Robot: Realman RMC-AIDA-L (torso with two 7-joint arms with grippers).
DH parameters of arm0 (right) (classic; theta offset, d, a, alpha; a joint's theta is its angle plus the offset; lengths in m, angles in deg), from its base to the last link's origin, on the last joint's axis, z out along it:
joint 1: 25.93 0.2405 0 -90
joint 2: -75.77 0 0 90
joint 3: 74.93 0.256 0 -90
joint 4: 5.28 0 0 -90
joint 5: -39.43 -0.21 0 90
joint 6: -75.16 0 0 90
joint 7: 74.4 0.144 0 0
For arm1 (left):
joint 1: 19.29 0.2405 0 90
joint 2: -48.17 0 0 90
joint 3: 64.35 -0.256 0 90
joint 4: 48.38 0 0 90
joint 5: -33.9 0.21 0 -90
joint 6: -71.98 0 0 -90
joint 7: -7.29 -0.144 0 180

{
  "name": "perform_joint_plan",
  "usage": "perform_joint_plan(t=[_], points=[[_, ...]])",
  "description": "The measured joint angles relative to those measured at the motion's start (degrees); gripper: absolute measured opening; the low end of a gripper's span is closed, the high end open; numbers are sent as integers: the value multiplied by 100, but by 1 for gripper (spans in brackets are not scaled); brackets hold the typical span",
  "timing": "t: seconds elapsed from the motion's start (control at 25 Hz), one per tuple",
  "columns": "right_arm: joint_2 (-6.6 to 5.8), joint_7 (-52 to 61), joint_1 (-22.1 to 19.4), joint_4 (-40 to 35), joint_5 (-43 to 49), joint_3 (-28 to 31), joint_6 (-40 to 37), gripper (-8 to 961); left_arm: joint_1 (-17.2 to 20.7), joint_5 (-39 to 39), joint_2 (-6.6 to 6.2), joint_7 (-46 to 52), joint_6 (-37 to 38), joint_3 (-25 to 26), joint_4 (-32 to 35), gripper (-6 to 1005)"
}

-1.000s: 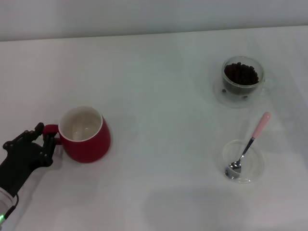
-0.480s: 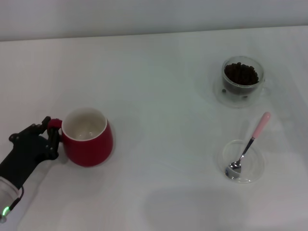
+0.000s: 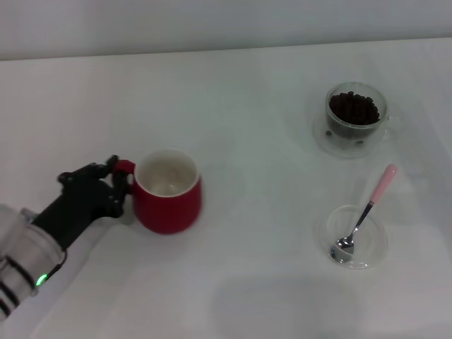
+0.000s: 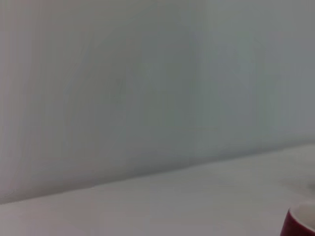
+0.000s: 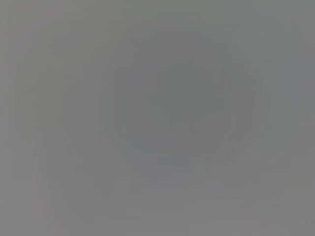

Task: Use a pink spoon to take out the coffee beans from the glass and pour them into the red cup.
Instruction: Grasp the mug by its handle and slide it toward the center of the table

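Observation:
The red cup [image 3: 169,194] stands upright on the white table at the left of the middle, cream inside, empty. My left gripper [image 3: 119,185] is shut on the cup's small red handle. A sliver of the cup's rim shows in the left wrist view [image 4: 300,223]. The glass [image 3: 354,115] holds the coffee beans [image 3: 353,108] and stands on a clear saucer at the far right. The pink spoon [image 3: 364,214] lies with its metal bowl in a flat clear dish [image 3: 355,236], its pink handle pointing away over the rim. My right gripper is out of view.
The white table [image 3: 247,141] runs to a pale wall at the back. The clear saucer [image 3: 326,138] under the glass and the flat dish stand close together at the right. The right wrist view shows only grey.
My left gripper has slid the red cup to the right and a little away, toward the table's middle. The glass, spoon and dish have not moved.

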Motion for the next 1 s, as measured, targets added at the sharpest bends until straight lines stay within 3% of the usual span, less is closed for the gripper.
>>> perform_joint_plan(t=[0.64,1.0], points=[[0,0,0,127,1,0,94,766,-740,533,6,0,396,3,-108,129],[0,0,9,134,0,1,103,766,-1253,920,10,8,1102,43,-361,130]])
